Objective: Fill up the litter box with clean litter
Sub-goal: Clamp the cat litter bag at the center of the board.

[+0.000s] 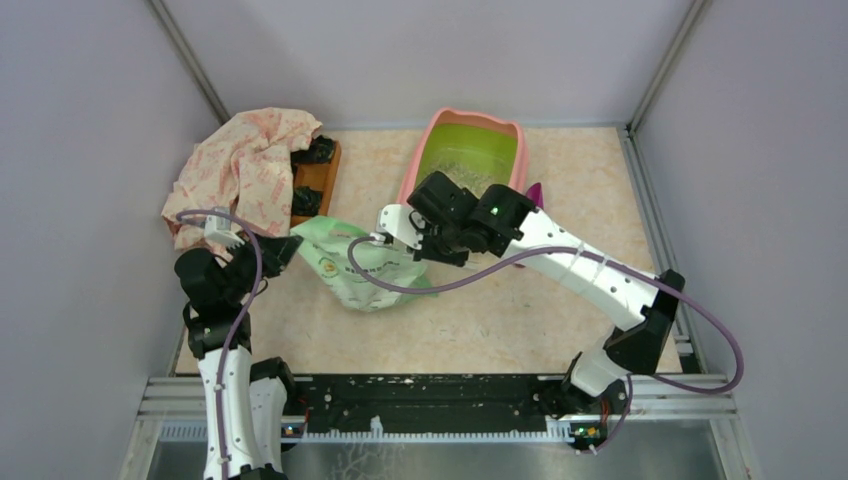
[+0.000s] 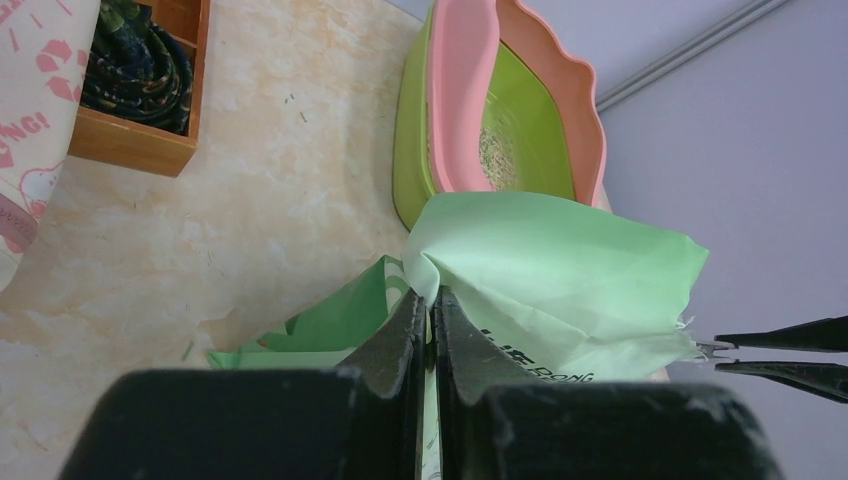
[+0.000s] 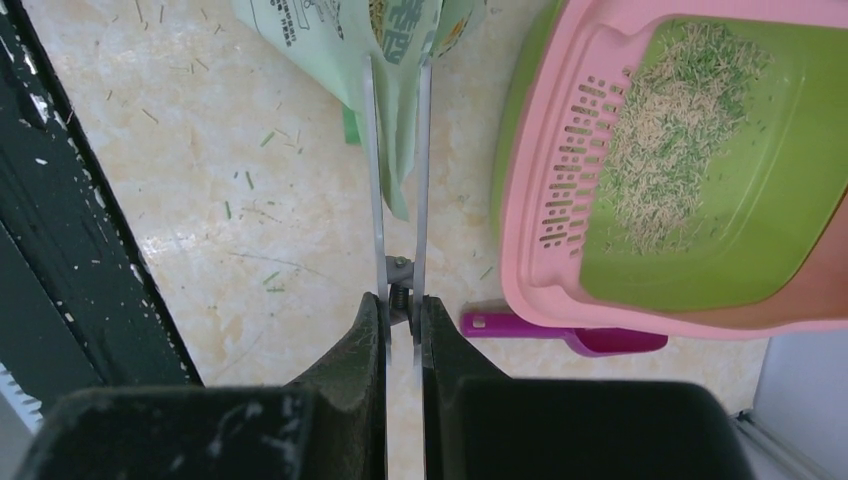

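Nearest, the left tool (image 2: 432,297) is pinched together on a fold of the light green bag (image 2: 560,270), which is lifted, by judgement so that its edge is drawn taut for cutting. The right tool (image 3: 402,305) is clamped on scissors (image 3: 400,270), whose blades are set astride the bag's hanging edge just ahead. Beyond and right of the right tool, the litter box (image 3: 525,230) is stood on the surface (image 3: 250,230), with clean litter (image 3: 665,150) scattered thinly inside.
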Controlling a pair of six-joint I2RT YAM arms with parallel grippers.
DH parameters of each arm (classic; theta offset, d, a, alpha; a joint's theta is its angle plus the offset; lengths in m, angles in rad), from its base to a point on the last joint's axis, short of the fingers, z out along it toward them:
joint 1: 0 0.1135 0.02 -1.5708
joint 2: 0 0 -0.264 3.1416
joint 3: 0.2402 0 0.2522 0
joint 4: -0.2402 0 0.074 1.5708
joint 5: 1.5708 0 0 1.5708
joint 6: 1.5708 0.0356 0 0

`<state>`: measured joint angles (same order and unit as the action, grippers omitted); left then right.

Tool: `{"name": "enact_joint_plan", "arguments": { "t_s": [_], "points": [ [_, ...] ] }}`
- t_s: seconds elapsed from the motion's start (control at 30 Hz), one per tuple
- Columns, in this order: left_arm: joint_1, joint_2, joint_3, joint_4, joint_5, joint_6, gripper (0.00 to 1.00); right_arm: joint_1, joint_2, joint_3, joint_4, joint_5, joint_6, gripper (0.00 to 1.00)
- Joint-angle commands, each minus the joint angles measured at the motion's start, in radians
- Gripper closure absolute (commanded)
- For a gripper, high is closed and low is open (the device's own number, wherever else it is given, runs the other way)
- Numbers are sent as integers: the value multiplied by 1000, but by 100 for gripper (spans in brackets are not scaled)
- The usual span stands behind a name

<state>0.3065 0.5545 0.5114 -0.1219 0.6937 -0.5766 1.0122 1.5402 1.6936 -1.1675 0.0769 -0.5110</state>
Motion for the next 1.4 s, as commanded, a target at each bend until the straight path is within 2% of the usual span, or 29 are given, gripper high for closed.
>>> {"name": "enact_joint_plan", "arguments": {
  "t_s": [0.0, 0.97, 1.37],
  "points": [
    [5, -8, -15, 11, 43, -2, 91, 18, 16, 84, 15, 1, -4, 100],
    [2, -30, -29, 38, 87, -3, 91, 106, 141, 241, -17, 110, 3, 100],
    [2, -37, -34, 37, 85, 2, 92, 115, 123, 248, -26, 129, 15, 100]
  ]
}}
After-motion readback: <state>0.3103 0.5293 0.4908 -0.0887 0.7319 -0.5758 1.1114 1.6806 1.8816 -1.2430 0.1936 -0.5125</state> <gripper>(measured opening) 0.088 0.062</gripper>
